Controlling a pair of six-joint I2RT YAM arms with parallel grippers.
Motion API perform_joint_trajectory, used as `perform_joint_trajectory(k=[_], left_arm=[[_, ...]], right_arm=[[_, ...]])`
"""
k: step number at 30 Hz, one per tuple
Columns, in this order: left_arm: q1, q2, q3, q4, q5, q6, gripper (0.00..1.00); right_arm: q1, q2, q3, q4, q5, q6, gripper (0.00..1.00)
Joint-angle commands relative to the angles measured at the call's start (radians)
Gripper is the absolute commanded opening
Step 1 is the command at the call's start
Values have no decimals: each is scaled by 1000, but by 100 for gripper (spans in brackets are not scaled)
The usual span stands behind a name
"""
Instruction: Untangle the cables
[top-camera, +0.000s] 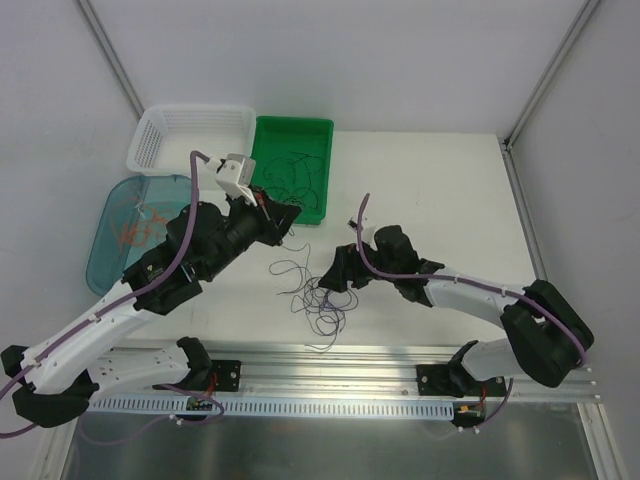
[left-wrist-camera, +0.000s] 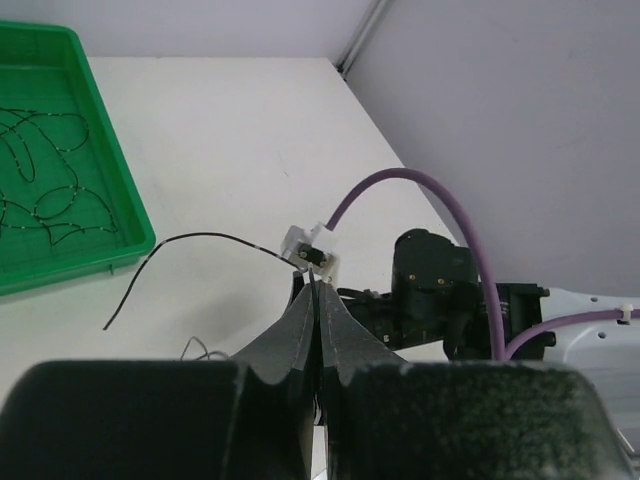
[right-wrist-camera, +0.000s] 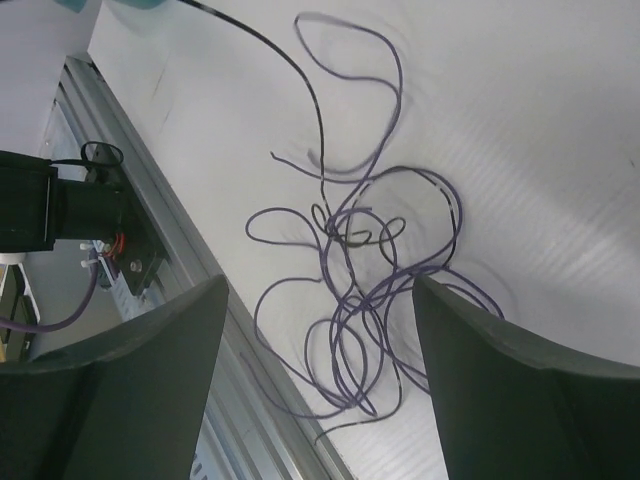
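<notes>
Left gripper (left-wrist-camera: 316, 298) pinching black cable (left-wrist-camera: 200, 237), held end hidden | right gripper (right-wrist-camera: 318, 295) spread over purple tangle (right-wrist-camera: 347, 226)

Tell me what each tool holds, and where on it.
The left tool pinches a black cable by what looks like one end. The right tool is open, holding nothing.

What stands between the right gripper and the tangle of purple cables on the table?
Nothing visible does. The right gripper, open, hangs directly above the tangle of purple cables, which lies on the bare table between its two fingers.
</notes>
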Motion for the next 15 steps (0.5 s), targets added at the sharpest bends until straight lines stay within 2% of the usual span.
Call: perform_joint_trajectory(k=[1,7,15], left_arm=[[-11,21,75,-5,47,51,0],[-11,41,186,-9,-8,146,0],[-11,58,326,-11,-31,230,0]], right_arm=[[19,50,76,123,-75,5,78],[72,153,122,94,-56,-28,78],[76,282,182,91,-86,-21,76]])
